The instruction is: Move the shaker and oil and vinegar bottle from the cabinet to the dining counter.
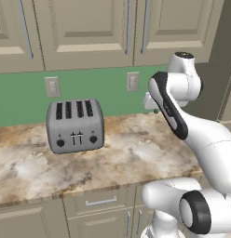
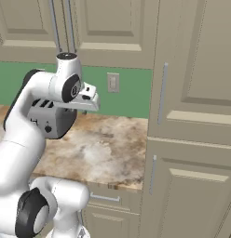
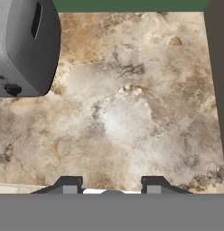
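I have the arm over the marbled worktop (image 1: 136,153), cabinet (image 1: 84,32) doors closed above it.
Left base view: the grey toaster (image 1: 75,125) sits on the stone under the green backsplash (image 1: 24,95) (two wall outlets on it). Right base view: a tall beige pantry unit (image 2: 192,116) flanks the worktop. Hand view: the gripper (image 3: 109,187) hangs over bare stone, fingers apart, holding nothing; I cannot see shaker or bottle behind those doors.

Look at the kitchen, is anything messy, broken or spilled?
No, nothing stands out. The toaster sits upright and square on the worktop, with no spill or crumbs on the stone. The cabinet doors above are shut and straight. The end effector hangs over bare worktop, holding nothing.
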### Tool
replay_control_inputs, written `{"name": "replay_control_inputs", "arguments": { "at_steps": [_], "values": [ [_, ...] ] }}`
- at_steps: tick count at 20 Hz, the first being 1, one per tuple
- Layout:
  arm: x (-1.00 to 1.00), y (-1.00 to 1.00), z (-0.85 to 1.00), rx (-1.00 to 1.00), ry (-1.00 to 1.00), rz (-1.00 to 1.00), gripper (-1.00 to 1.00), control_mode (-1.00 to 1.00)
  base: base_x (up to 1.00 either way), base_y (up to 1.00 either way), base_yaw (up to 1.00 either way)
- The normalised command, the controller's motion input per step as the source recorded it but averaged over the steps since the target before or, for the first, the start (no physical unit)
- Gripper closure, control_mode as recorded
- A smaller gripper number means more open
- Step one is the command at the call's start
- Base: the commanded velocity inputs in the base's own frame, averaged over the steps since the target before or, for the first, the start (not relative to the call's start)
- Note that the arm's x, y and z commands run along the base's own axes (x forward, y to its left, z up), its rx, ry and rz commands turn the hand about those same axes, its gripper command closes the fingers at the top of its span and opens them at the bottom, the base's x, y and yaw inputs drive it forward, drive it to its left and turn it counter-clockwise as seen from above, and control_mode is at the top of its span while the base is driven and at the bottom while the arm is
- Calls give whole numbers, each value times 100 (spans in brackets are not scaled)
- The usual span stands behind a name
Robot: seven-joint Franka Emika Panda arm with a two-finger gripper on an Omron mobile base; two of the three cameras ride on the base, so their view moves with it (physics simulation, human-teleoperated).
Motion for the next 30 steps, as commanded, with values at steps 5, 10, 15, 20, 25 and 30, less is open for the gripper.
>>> {"name": "replay_control_inputs", "arguments": {
  "at_steps": [5,10,15,20,25,30],
  "values": [
    [-42,-7,0,1,-18,0,-100,-100,0,0,0],
    [-68,-27,3,5,-44,-5,-100,-100,0,0,0],
    [-21,7,43,3,-39,-10,-100,-100,0,0,0],
    [1,60,75,0,-31,-17,-100,-100,0,0,0],
    [3,45,80,0,-27,-15,-100,-100,0,0,0],
    [10,18,81,0,-25,-8,-100,-100,0,0,0]
  ]
}}
